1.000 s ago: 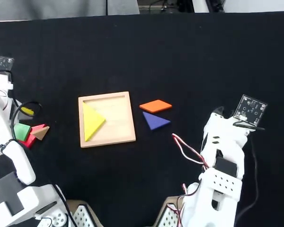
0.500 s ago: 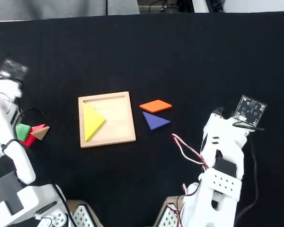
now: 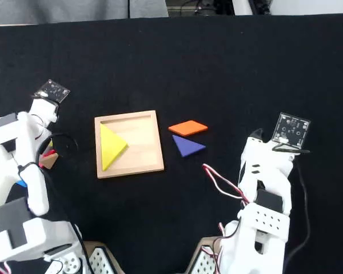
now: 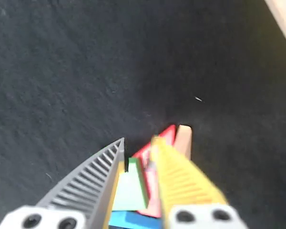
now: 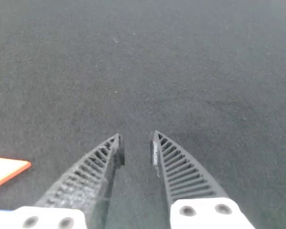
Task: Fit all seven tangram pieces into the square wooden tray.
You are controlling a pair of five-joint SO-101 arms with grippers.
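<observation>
Square wooden tray (image 3: 158, 140) holding yellow triangle (image 3: 110, 146). Orange parallelogram (image 3: 187, 128), blue triangle (image 3: 187, 146) lying beside it on black cloth (image 3: 217, 68). Right gripper (image 5: 136, 148) hovering, jaws slightly spread; left gripper (image 4: 138, 140) grip: cannot tell.

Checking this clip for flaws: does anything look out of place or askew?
The red wooden piece, green wooden piece and tan wooden piece lie heaped together under the left end effector, unlike the flat, separate orange parallelogram and blue triangle.
</observation>
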